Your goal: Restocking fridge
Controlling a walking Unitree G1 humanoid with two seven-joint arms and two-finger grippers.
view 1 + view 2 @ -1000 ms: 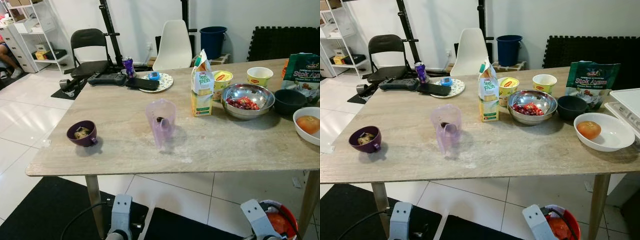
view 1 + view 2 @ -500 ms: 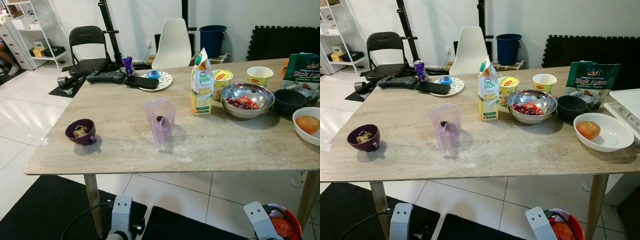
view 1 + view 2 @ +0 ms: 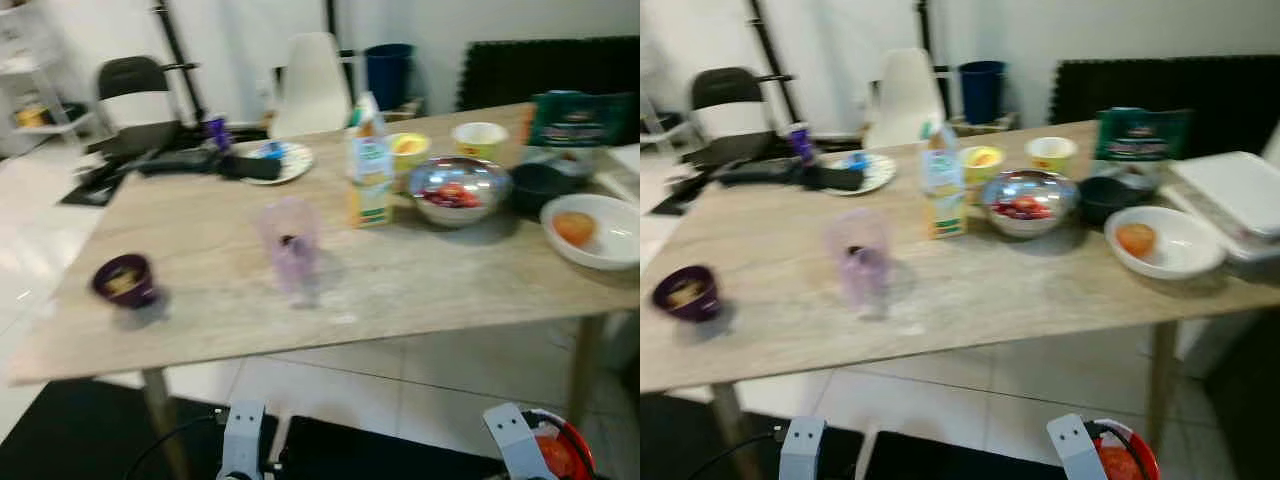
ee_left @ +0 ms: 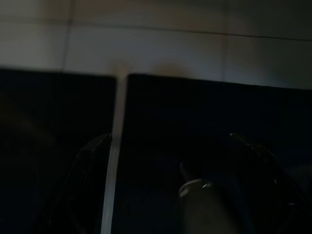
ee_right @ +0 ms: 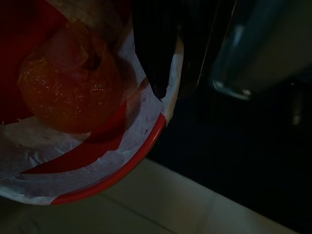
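Right pincer pinches a red bowl holding a wrapped tomato, left pincer hangs spread; carton at twelve o'clock on the counter awaits, so restocking looks barely begun.

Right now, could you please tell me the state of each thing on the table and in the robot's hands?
Pale purple plastic jug: upright, something dark inside.
Dark purple cup: upright, holding food.
Green and yellow carton: upright.
Shiny steel bowl: red food inside.
White bowl: one orange fruit inside.
Red-rimmed bowl: held by right hand, orange item inside.
Left hand: open, empty.
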